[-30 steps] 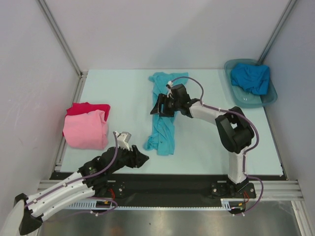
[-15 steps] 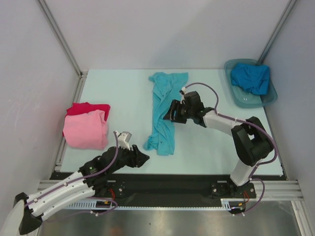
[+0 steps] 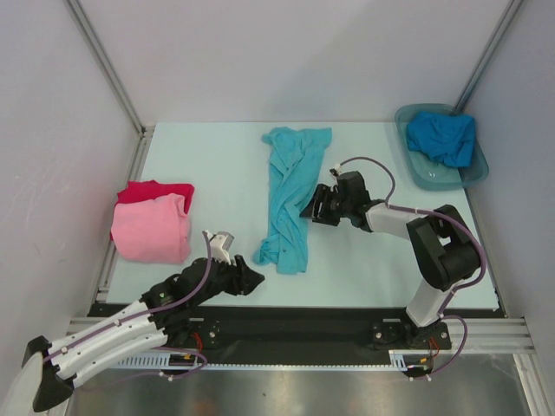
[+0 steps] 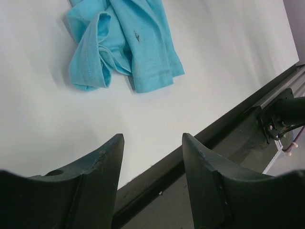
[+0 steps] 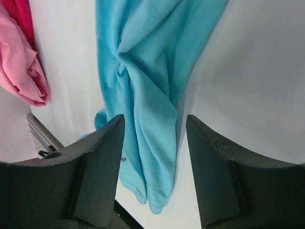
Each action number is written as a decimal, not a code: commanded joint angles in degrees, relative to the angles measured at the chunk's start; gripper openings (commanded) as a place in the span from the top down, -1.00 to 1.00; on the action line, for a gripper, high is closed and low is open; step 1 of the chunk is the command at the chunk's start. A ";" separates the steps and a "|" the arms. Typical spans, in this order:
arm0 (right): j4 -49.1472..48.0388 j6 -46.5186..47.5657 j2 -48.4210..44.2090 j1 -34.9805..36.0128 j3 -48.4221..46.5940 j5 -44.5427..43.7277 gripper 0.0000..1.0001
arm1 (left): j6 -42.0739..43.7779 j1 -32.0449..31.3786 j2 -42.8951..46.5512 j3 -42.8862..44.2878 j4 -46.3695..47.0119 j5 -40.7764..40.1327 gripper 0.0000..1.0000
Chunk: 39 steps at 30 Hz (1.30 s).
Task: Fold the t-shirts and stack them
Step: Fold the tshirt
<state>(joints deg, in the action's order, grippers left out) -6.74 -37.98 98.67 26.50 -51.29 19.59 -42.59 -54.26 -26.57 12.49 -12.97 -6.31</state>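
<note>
Sees table bearing turquoise shirt at its middle, drawn out in a long rumpled strip, probably laid there within reach of both arms for folding next. Finds pink shirt folded over red shirt at the left edge (the stack, two done by the look). Leaves blue shirt bunched in tub, far right, not yet folded. Has right arm stretched low to the left, right gripper at the strip's right edge, jaws half apart, gripping nothing. Has left arm low along the near edge, left gripper half open over bare table, empty.
</note>
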 commanded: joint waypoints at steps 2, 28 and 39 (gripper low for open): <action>-6.52 -0.78 2.39 -1.71 -0.39 2.11 -0.18 | -0.30 -0.67 -0.50 2.10 1.90 0.07 -0.16; -13.65 -5.35 17.96 -6.20 -9.45 6.51 0.38 | 0.75 -1.11 0.29 7.28 -5.57 -2.13 -0.15; -11.81 -4.30 16.29 -7.61 -8.30 6.07 0.99 | 0.84 -1.11 1.34 7.46 -6.45 -2.40 -0.15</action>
<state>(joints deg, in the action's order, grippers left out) -19.55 -43.40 116.05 19.35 -59.59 26.37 -42.46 -55.00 -26.11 17.47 -19.27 -7.46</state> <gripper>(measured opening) 0.024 0.576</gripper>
